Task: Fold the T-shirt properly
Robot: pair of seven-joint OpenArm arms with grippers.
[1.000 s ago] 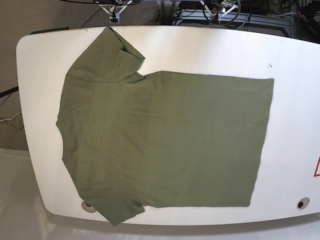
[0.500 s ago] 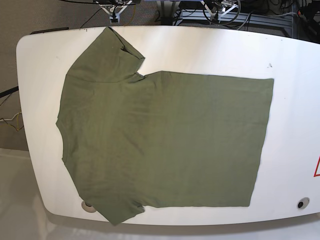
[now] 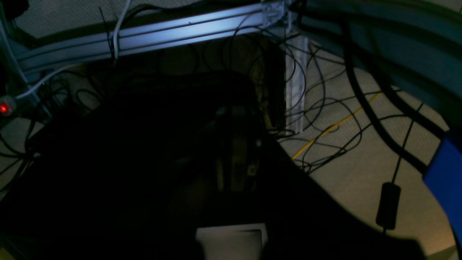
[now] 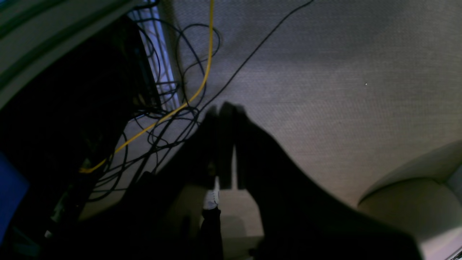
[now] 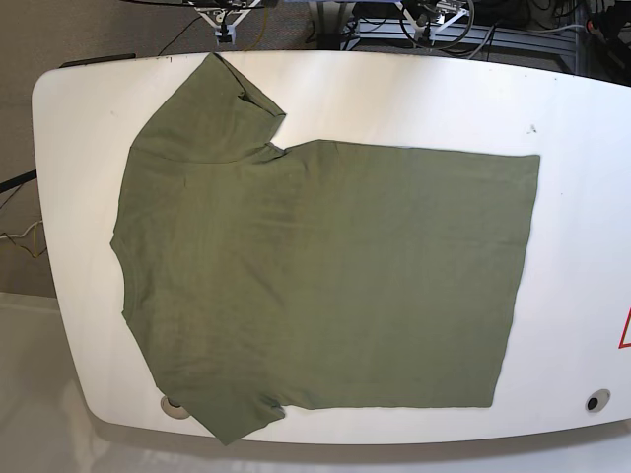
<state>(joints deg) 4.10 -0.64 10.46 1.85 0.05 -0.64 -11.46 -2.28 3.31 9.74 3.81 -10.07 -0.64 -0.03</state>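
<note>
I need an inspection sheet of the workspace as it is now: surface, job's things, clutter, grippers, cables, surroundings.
Surface: white table with rounded corners, a small dark mark near its far right side.
Job's things: green T-shirt spread flat, unfolded, sleeves at the base view's left.
Clutter: nothing seen.
Grippers: right gripper shut, empty, pointing at the carpet; left gripper too dark to see clearly, reads as shut. Neither is over the table.
Cables: black tangle and one yellow cable on the floor.
Surroundings: grey carpet, metal frame rail.

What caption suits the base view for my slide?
Olive-green T-shirt spread flat and unfolded on the white table, collar at left, no arm above it.
</note>
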